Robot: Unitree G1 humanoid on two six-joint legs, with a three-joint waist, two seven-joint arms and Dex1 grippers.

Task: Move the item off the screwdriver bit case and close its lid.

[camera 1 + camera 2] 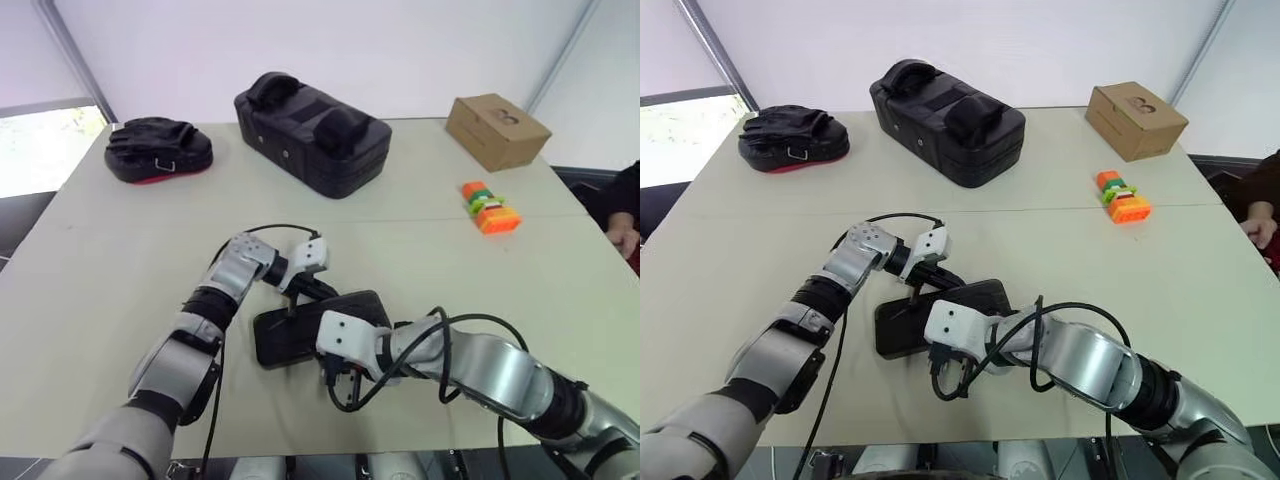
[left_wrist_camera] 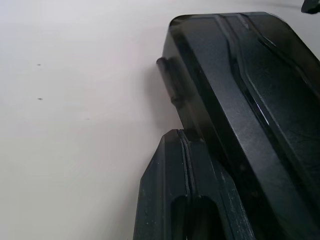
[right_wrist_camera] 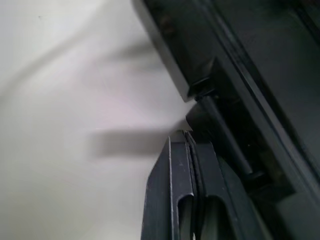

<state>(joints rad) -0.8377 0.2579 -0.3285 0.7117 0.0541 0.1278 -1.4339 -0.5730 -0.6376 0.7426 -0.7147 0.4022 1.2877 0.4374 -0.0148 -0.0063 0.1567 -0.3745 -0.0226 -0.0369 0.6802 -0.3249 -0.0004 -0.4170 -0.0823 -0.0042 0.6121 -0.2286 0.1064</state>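
Left eye view: screwdriver bit case (image 1: 318, 325) lies flat near table (image 1: 90, 260) front edge, nothing on top of it. Orange-green toy (image 1: 490, 208) sits well apart from case, far-right of it, so prob. the item is already off. Left gripper (image 1: 312, 288) is at case's far-left edge and right gripper (image 1: 332, 362) at its near edge. Lid looks down, but latch can't be confirmed. Right eye view: same layout w/ cables crossing case's near side, hiding part of its rim. Left wrist view: fingers (image 2: 165, 200) look pressed together, gripping nothing, tip touching case's long side. Thin seam along case side, can't tell if fully shut. Right wrist view: fingers (image 3: 172, 200) also look closed w/ nothing held. A gap shows at case's hinge or edge, so a final press is likely left.
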